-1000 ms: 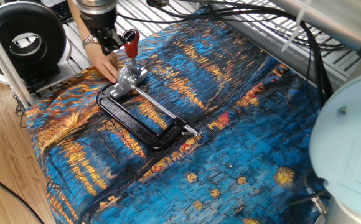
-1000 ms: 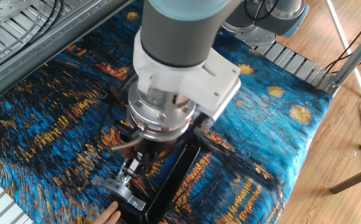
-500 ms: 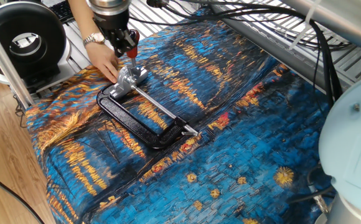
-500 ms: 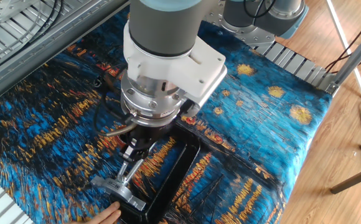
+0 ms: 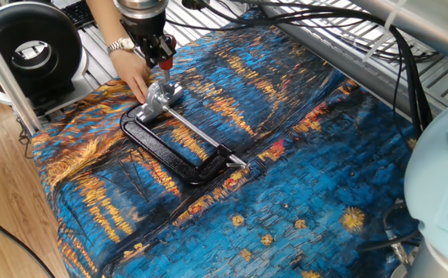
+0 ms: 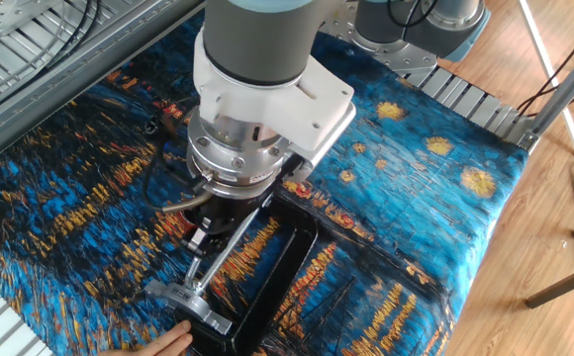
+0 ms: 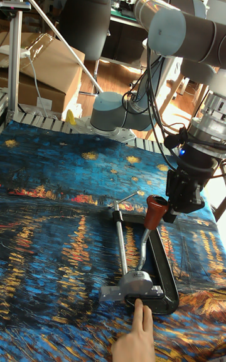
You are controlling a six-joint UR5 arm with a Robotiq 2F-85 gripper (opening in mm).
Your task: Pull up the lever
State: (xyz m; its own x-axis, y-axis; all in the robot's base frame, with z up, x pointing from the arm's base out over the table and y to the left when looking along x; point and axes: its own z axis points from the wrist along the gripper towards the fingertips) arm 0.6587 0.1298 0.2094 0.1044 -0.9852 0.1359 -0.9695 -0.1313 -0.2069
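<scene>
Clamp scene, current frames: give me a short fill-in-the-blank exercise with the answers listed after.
1. The sleeve on the lever is colored ____.
2. A human ____ presses on the clamp frame at the lever's base.
3. The gripper is at the lever's ____ end.
4. The clamp lies on a patterned ____.

Missing words: red-orange; hand; upper; cloth

The black C-shaped metal clamp frame [image 5: 179, 154] lies flat on the blue-and-orange painted cloth [image 5: 301, 162]. The long thin silver rod [image 5: 199, 133] lies alongside it. The red-sleeved silver lever [image 7: 150, 217] stands at the clamp's head, where a person's bare hand [image 5: 135, 76] rests.
</scene>
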